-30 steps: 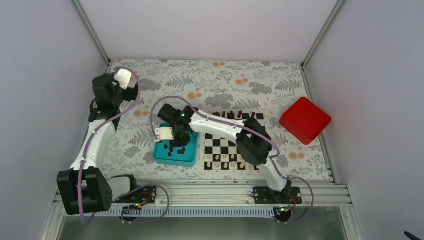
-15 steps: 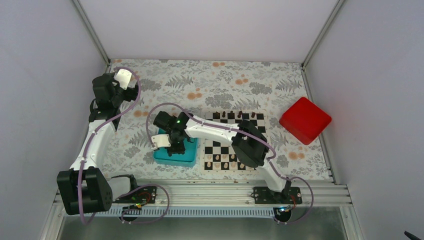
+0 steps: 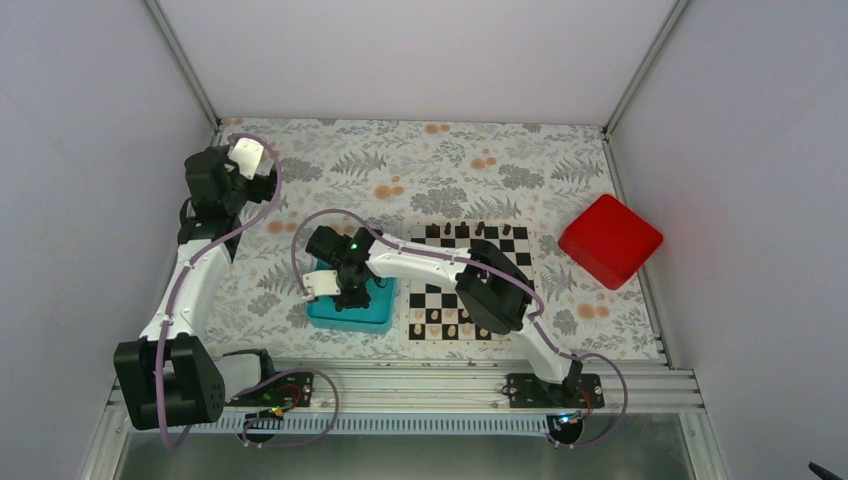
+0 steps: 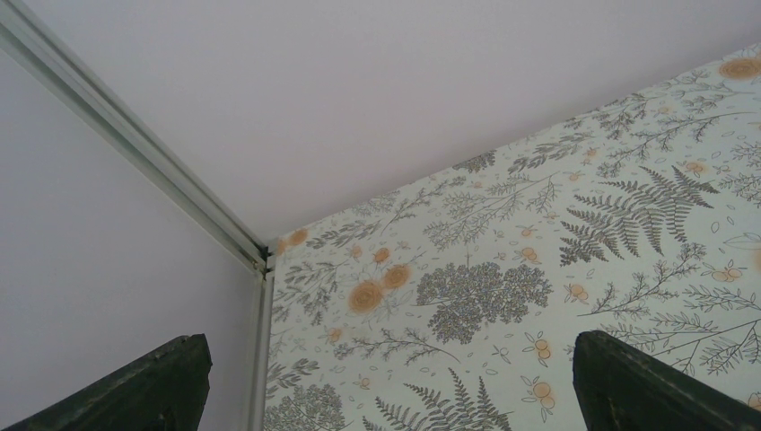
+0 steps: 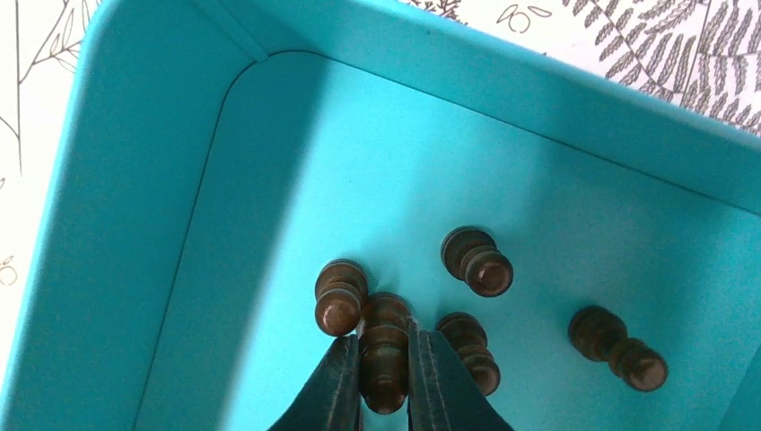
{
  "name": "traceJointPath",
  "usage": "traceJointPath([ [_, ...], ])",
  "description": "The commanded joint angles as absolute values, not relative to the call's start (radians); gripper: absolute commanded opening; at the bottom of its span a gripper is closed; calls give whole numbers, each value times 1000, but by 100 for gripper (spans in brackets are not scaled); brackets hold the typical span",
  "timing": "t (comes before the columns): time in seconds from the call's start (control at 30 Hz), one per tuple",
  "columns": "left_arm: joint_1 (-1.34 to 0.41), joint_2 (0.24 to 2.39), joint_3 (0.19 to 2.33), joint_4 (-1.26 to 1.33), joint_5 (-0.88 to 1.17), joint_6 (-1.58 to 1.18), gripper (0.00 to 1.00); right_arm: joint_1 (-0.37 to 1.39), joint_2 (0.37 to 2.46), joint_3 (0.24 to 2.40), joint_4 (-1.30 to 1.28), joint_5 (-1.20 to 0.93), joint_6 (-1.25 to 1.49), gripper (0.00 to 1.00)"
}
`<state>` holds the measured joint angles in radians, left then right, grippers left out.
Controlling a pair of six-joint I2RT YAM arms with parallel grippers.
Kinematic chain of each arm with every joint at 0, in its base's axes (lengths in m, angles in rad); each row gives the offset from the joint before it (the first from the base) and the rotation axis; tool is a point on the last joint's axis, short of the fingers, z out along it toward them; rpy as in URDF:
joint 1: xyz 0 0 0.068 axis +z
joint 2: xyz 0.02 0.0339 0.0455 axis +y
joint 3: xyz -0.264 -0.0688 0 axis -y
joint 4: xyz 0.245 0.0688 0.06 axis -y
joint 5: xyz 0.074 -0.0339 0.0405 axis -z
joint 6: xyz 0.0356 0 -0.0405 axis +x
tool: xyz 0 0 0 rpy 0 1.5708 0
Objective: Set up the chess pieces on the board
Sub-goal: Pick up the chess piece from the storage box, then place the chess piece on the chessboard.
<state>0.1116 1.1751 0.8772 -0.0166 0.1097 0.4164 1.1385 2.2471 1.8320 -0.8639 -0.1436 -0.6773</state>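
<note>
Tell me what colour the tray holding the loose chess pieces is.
The tray is teal, seen best in the right wrist view.

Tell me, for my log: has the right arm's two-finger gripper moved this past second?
Yes. The right gripper came nearward, from the square teal tray's far edge to its middle, onto a dark chess piece.

Several small dark brown wooden chess pieces (image 5: 476, 260) are in one teal square plastic tray (image 5: 135, 224). There is one flat black-and-white chequered board (image 3: 432, 305) and one red box (image 3: 610, 240). There are two white robot arms (image 3: 195, 275). The pieces on the board are too small to count.
</note>
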Motion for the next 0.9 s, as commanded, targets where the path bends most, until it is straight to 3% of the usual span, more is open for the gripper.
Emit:
traceJointPath([
  [0.0,118,1168,863,3,129,428,100,1146,2241,1832,-837,-129,-663,6],
  [0.4,118,1167,866,4,126,429,100,970,2008,1857,-890,-88,-645,4],
  [0.87,118,1173,870,2,129,428,100,408,1743,1751,-914,-99,-707,4],
])
